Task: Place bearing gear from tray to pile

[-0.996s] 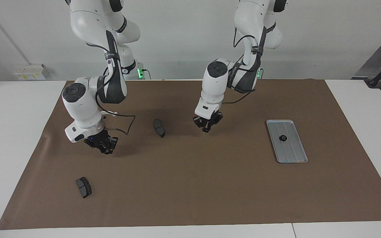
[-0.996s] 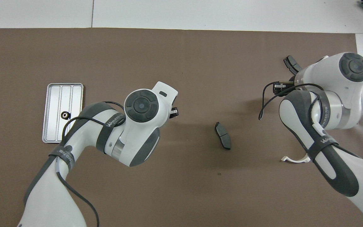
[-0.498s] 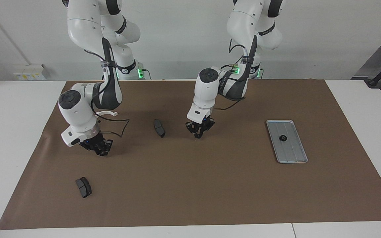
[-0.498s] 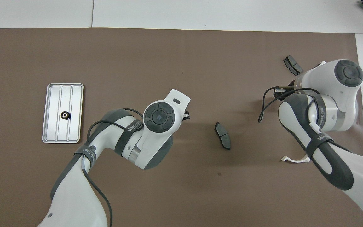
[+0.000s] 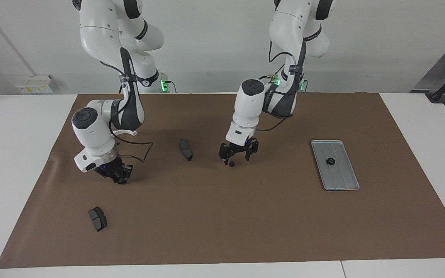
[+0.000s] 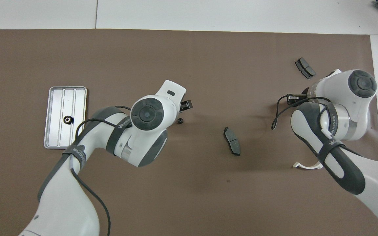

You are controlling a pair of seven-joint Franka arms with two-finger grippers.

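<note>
On the brown mat [image 5: 245, 216], one small gear [image 5: 231, 163] lay freed under the wide-open, empty left gripper [image 5: 238, 153], beside a brake pad [image 5: 185, 149]. Another gear [image 5: 330, 161] remained in the tray [image 5: 346, 181]. The right gripper [image 5: 116, 174] hung waiting over the mat, its opening impossible to tell.

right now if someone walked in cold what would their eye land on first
Probably the left tool, open over the middle of the brown mat, with a small dark gear lying loose on the mat just under it. Next, the grey tray toward the left arm's end, with another gear on it. The right tool hangs low over the mat at its own end.
</note>
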